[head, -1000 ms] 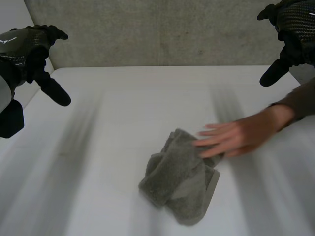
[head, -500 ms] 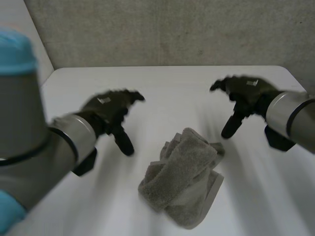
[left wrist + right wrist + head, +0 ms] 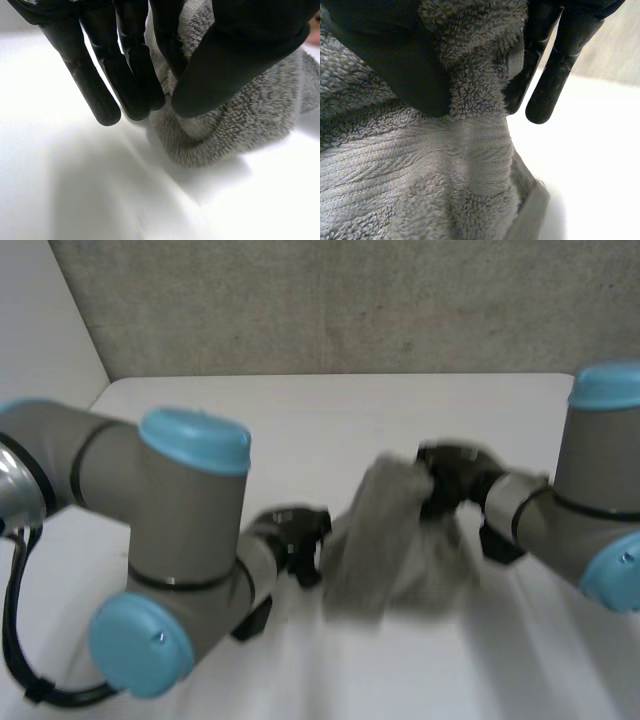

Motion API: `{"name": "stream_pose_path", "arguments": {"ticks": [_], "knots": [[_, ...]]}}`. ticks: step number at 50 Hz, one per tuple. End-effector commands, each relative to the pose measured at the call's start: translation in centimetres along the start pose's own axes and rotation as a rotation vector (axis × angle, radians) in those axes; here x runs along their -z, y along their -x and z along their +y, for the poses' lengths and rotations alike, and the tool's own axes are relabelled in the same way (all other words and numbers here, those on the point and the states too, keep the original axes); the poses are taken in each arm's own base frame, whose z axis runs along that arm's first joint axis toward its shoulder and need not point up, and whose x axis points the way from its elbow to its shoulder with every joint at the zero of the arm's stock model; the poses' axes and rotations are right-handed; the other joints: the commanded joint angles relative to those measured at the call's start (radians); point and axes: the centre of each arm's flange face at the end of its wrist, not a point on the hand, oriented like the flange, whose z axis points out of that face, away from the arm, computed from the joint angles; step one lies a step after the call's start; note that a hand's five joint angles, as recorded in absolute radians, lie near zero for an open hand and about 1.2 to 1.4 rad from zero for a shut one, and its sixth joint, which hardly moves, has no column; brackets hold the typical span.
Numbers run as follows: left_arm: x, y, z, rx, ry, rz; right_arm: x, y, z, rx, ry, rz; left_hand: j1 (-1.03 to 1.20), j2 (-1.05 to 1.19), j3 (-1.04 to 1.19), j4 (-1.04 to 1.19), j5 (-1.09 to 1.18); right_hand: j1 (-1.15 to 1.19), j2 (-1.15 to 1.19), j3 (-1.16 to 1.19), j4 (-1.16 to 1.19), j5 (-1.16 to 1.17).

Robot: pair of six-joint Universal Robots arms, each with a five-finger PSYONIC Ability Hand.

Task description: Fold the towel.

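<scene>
Evidently early: grey towel (image 3: 395, 540) crumpled at mid-table (image 3: 300, 400), partly raised in a heap, no fold yet made; spreading flat and all folding judged outstanding. Pinched at its left edge by left hand (image 3: 297, 530), at its far right top by right hand (image 3: 452, 478). From head view: both arms flanking the heap. From wrist views: each pinch closed on cloth, terry pile, woven border band (image 3: 470, 145).
</scene>
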Motion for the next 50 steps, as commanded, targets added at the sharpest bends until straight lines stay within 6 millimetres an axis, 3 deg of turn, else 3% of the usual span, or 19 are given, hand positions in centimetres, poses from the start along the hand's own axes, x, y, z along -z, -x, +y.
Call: {"name": "stream_pose_path", "arguments": {"ticks": [1,2,6,9,10,12,13,15,20,21,22,23,24,26,33,39,41,45,50], "knots": [[1.6,2.5,-9.8,0.083,-0.374,-0.211,0.5,2.1,-8.0,0.222,-0.415,0.024,0.279,0.25,0.254,0.252,0.258,0.463,0.253,0.228,0.209,0.328],[2.8,3.2,-11.2,0.106,-0.439,-0.252,1.0,3.5,-8.9,0.271,-0.489,0.003,0.279,0.25,0.254,0.252,0.258,0.463,0.253,0.228,0.209,0.328],[5.0,3.1,-11.9,0.129,-0.49,-0.246,1.7,5.4,-9.3,0.33,-0.585,-0.03,0.279,0.25,0.254,0.252,0.258,0.463,0.253,0.228,0.209,0.328],[6.9,2.7,-8.6,0.109,-0.416,-0.215,1.9,6.3,-5.9,0.415,-0.467,-0.055,0.279,0.25,0.254,0.252,0.258,0.463,0.253,0.228,0.209,0.328],[6.9,2.7,-8.6,0.109,-0.416,-0.215,1.9,6.3,-5.9,0.415,-0.466,-0.055,0.279,0.25,0.254,0.252,0.258,0.463,0.253,0.228,0.209,0.328],[7.7,2.3,-5.6,0.087,-0.347,-0.188,2.5,6.4,-2.5,0.534,-0.257,-0.077,0.279,0.25,0.254,0.252,0.258,0.463,0.253,0.228,0.209,0.328],[7.7,2.3,-5.6,0.087,-0.347,-0.187,2.5,6.4,-2.5,0.534,-0.256,-0.077,0.279,0.25,0.254,0.252,0.258,0.463,0.253,0.228,0.209,0.328],[7.8,2.7,-2.5,0.06,-0.271,-0.186,3.2,6.2,1.1,0.672,-0.015,-0.108,0.279,0.25,0.254,0.252,0.258,0.463,0.253,0.228,0.209,0.328],[7.8,3.0,1.4,0.035,-0.147,-0.185,4.7,5.7,4.0,0.842,0.224,-0.185,0.256,0.227,0.23,0.229,0.235,0.42,0.21,0.185,0.166,0.286],[7.9,2.9,3.0,0.019,-0.09,-0.172,4.7,5.7,4.1,0.843,0.225,-0.186,-0.003,-0.031,-0.028,-0.03,-0.024,0.42,0.21,0.185,0.166,0.285],[7.9,2.9,3.0,0.019,-0.09,-0.172,4.8,5.6,4.6,0.848,0.256,-0.189,-0.005,-0.034,-0.031,-0.032,-0.026,0.03,-0.18,-0.205,-0.223,-0.104],[8.1,2.5,4.1,0.004,-0.049,-0.151,4.8,5.4,4.8,0.845,0.271,-0.186,-0.287,-0.316,-0.313,-0.314,-0.308,-0.38,-0.591,-0.616,-0.634,-0.515],[8.4,2.0,4.9,-0.011,-0.018,-0.125,4.8,5.4,4.8,0.845,0.271,-0.186,-0.464,-0.493,-0.49,-0.492,-0.486,-0.384,-0.595,-0.62,-0.638,-0.519],[8.6,1.8,5.2,-0.018,-0.002,-0.114,4.7,5.3,4.7,0.836,0.256,-0.18,-0.484,-0.512,-0.509,-0.511,-0.505,-0.668,-0.879,-0.904,-0.922,-0.803],[8.4,1.1,2.3,-0.002,-0.101,-0.093,4.6,5.2,3.5,0.726,0.183,-0.134,-0.528,-0.557,-0.553,-0.555,-0.549,-0.719,-0.93,-0.954,-0.973,-0.854],[7.7,1.4,-0.7,0.026,-0.207,-0.098,5.1,2.8,2.9,0.542,0.185,-0.065,-0.545,-0.574,-0.571,-0.573,-0.567,-0.716,-0.927,-0.952,-0.97,-0.851],[6.2,1.9,-2.8,0.032,-0.288,-0.106,5.4,2.3,2.8,0.51,0.174,-0.054,-0.548,-0.577,-0.574,-0.576,-0.57,-0.716,-0.927,-0.952,-0.97,-0.851],[3.8,1.9,-3.4,-0.025,-0.311,-0.089,5.9,0.5,2.8,0.441,0.16,-0.027,-0.545,-0.574,-0.571,-0.573,-0.567,-0.716,-0.927,-0.952,-0.97,-0.851],[-0.2,0.4,-3.7,-0.255,-0.294,0.044,6.2,-0.8,3.3,0.397,0.181,-0.007,-0.548,-0.577,-0.574,-0.576,-0.57,-0.716,-0.927,-0.952,-0.97,-0.851]]}}
